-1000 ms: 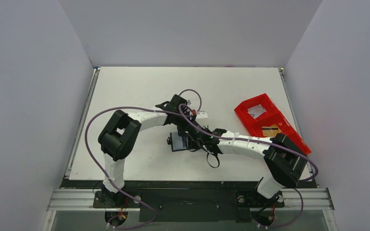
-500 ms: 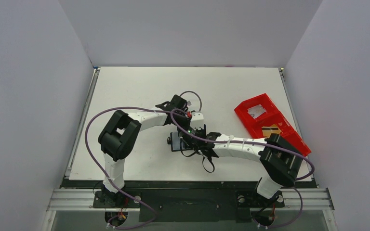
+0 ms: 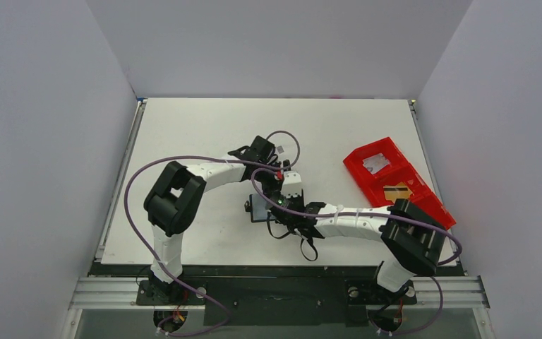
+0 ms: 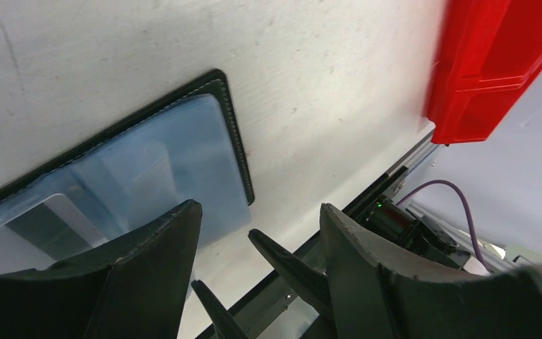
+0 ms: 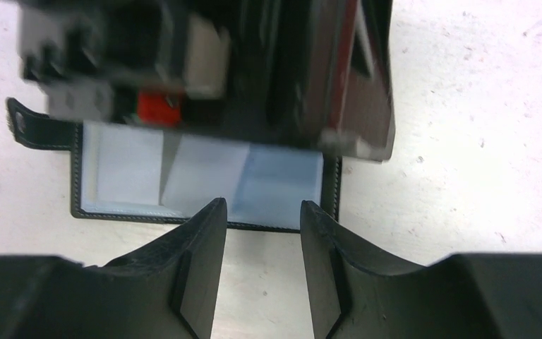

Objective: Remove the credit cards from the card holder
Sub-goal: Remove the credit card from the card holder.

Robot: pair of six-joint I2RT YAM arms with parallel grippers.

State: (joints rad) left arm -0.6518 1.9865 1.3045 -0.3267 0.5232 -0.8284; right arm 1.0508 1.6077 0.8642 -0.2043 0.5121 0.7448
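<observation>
Right arm [image 3: 356, 219] is still over the card holder [image 5: 205, 176].

From overhead, the left arm [image 3: 219, 171] and right arm [image 3: 353, 219] cross above the card holder [image 3: 254, 210] and cover most of it; its contents are too small to tell there; in the right wrist view the blurred left arm hides the card holder's far half; in the left wrist view one end of it runs off the frame and under the left claw [image 4: 254, 212]; beyond the card holder, the red tray [image 4: 487, 63] is blurred and cut off.
</observation>
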